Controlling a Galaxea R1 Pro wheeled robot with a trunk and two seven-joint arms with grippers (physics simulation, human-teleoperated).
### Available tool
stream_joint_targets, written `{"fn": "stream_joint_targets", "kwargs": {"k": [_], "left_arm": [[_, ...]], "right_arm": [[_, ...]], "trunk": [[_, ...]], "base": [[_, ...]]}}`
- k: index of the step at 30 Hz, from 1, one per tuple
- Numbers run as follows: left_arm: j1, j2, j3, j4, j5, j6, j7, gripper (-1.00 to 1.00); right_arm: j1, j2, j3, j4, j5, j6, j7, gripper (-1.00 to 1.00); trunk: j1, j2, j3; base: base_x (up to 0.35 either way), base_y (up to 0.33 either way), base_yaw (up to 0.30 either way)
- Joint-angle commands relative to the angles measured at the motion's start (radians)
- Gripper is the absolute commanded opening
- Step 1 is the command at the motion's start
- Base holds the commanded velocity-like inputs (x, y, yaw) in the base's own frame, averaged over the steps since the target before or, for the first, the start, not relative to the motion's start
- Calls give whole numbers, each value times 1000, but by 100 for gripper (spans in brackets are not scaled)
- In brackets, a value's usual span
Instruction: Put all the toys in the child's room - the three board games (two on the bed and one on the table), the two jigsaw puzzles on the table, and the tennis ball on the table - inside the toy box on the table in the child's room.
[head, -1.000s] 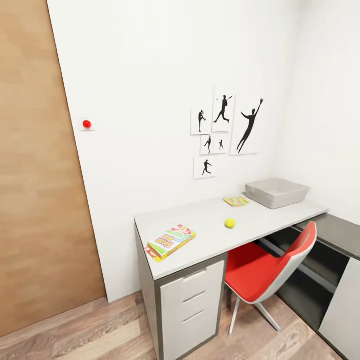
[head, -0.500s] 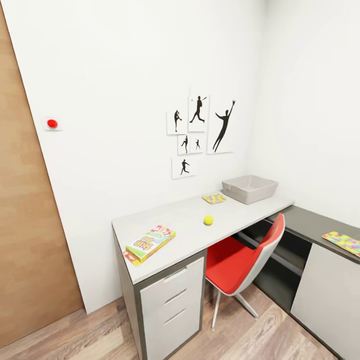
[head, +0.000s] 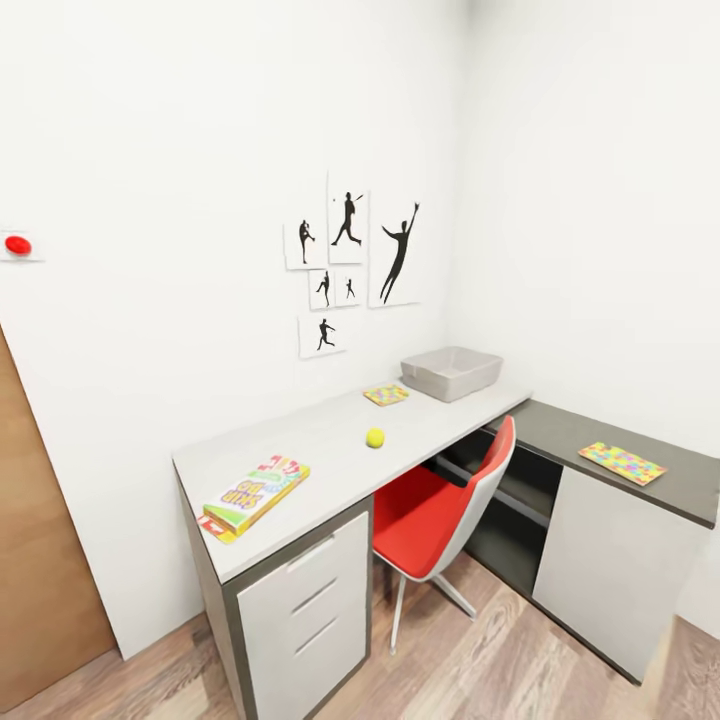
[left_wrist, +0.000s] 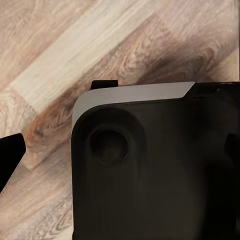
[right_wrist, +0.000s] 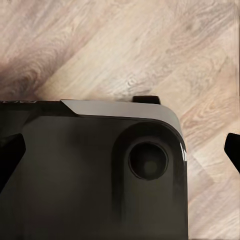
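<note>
A: Where the glossy white-grey table (head: 300, 450) meets the corner, what is listed?

B: Light grey toy box (head: 452, 372), far end; patterned jigsaw puzzle (head: 386, 394) beside it; yellow-green tennis ball (head: 375, 437) mid-top; "SKIP-BO" board game (head: 255, 495) overhanging the near edge. Second jigsaw puzzle (head: 622, 463) on the dark side unit (head: 560, 435).

A: Claws?

B: Neither claw's spread can be told.

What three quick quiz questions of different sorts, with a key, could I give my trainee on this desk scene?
1. True or false: the tennis ball already lies inside the toy box.
2. Which toy lies on the dark side unit? A) board game B) jigsaw puzzle C) ball
3. Fill in: the red chair stands tucked at the ____.

Key:
1. False; it sits on the table.
2. B; one jigsaw puzzle lies there, the other beside the box, and the board game near the table's end.
3. table
</note>
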Motion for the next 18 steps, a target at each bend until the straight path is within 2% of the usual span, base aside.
{"fn": "stream_joint_targets", "kwargs": {"k": [1, 18], "left_arm": [[0, 0, 0, 0, 0, -3, 0, 100], [0, 0, -2, 0, -1, -3, 0, 100]], "right_arm": [[0, 0, -1, 1, -2, -4, 1, 100], [0, 0, -1, 1, -1, -4, 1, 100]], "trunk": [[0, 0, -1], [0, 0, -1]], "base": [[0, 0, -283], [0, 0, -284]]}}
